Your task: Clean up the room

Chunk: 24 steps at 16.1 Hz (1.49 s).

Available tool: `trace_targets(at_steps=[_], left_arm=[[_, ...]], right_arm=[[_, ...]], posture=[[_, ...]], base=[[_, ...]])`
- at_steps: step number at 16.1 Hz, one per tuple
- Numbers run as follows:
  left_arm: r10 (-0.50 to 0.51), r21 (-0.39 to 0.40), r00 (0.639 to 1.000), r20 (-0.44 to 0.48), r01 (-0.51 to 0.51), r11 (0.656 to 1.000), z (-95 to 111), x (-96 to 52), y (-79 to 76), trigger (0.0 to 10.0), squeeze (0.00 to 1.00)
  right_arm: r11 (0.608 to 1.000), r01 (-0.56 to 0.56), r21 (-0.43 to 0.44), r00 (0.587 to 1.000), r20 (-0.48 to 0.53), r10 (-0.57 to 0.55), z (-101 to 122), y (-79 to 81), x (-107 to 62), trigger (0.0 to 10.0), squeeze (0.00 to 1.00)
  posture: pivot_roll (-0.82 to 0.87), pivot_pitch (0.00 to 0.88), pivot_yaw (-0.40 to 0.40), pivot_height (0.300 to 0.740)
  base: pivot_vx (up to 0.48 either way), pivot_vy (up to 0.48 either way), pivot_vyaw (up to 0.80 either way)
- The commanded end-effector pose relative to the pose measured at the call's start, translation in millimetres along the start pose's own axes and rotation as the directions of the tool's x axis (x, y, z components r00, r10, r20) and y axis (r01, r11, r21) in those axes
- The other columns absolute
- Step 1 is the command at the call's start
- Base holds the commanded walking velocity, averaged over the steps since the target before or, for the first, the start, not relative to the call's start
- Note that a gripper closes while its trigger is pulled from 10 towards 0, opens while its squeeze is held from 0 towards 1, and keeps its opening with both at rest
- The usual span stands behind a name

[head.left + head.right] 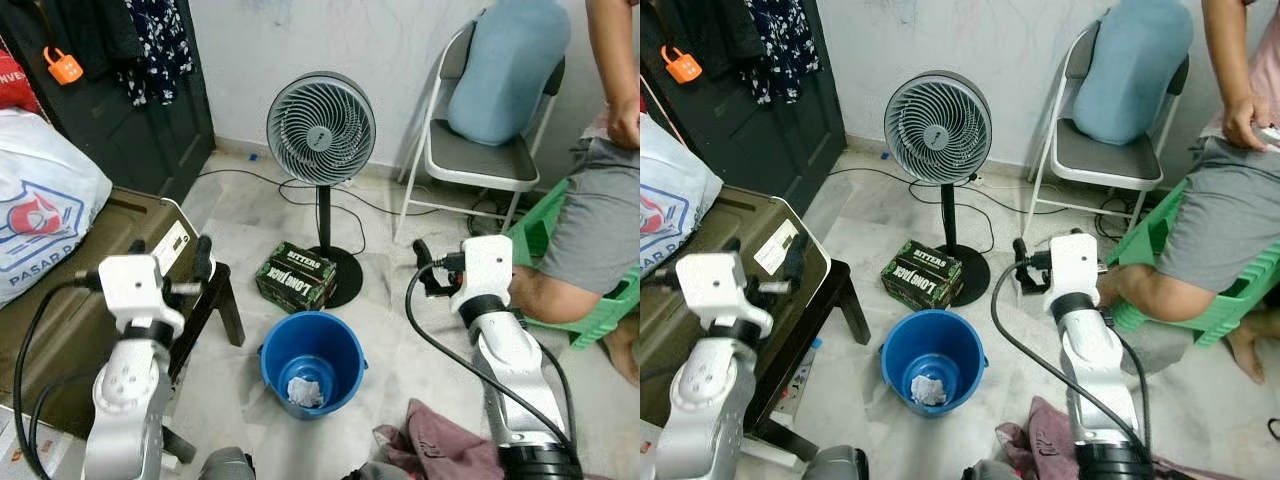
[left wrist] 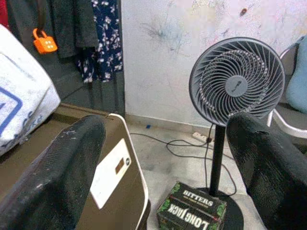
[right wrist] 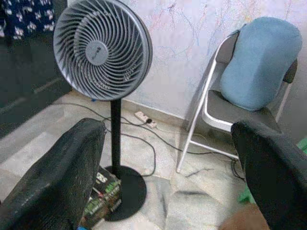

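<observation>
I hold my left pincer (image 1: 170,262) and right pincer (image 1: 428,268) raised, fingers spread wide and empty, to either side of the blue bucket (image 1: 312,362).

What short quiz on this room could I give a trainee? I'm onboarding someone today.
1. True or false: the blue bucket holds a crumpled white wad.
2. What rests against the fan base? A) the green carton B) a shoe C) a bottle
3. Fill in: the blue cushion sits on the folding ____.

Key: 1 true; 2 A; 3 chair.
</observation>
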<state>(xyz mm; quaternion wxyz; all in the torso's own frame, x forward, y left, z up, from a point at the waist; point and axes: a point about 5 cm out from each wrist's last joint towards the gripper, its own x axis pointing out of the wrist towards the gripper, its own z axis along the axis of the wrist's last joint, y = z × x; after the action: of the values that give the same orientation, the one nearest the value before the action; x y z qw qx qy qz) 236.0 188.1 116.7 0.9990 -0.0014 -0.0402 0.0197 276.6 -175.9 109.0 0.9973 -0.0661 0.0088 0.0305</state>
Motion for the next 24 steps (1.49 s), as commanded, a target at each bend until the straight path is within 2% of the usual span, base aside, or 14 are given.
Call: trace_targets(at_steps=[1, 3, 4, 5, 7, 24], left_arm=[[-0.006, 0.014, 1.0, 0.028, 0.006, 1.0, 6.0, 0.0, -0.6, 10.0, 0.0], [-0.003, 0.024, 1.0, 0.019, 0.003, 1.0, 5.2, 0.3, 0.3, 10.0, 0.0], [-0.008, 0.028, 1.0, 0.017, 0.008, 1.0, 5.3, 1.3, -1.2, 10.0, 0.0], [-0.01, 0.03, 1.0, 0.017, 0.009, 1.0, 5.8, 1.7, -1.9, 10.0, 0.0], [-0.014, 0.032, 1.0, 0.018, 0.013, 0.999, 5.9, 4.3, -2.5, 10.0, 0.0], [0.033, 0.071, 0.998, 0.044, -0.036, 0.997, 7.9, 12.1, -2.0, 10.0, 0.0]], right_arm=[[0.999, 0.033, -0.021, 0.999, 0.038, -0.033, 9.5, -2.7, 4.9, 10.0, 0.0], [1.0, 0.014, -0.018, 0.999, 0.038, -0.014, 14.4, 1.2, 7.6, 10.0, 0.0], [0.998, 0.007, -0.067, 0.998, 0.06, -0.003, 16.9, 2.2, 7.9, 10.0, 0.0], [0.997, -0.001, -0.08, 0.997, 0.071, 0.007, 18.1, 2.6, 8.3, 10.0, 0.0], [0.999, -0.019, -0.033, 0.997, 0.08, 0.021, 22.2, 3.7, 12.6, 10.0, 0.0], [0.995, -0.076, -0.061, 0.989, 0.124, 0.083, 34.1, 12.0, 21.9, 10.0, 0.0]], posture=[[-0.04, 0.0, -0.045, 0.74], [-0.04, 0.0, -0.043, 0.74], [-0.04, 0.0, -0.041, 0.74], [-0.04, 0.0, -0.04, 0.74], [-0.05, 0.0, -0.04, 0.74], [-0.04, 0.0, -0.063, 0.74]], base=[[0.0, 0.0, 0.0], [0.0, 0.0, 0.0], [0.0, 0.0, 0.0], [0.0, 0.0, 0.0], [0.0, 0.0, 0.8], [0.0, 0.0, 0.8]])
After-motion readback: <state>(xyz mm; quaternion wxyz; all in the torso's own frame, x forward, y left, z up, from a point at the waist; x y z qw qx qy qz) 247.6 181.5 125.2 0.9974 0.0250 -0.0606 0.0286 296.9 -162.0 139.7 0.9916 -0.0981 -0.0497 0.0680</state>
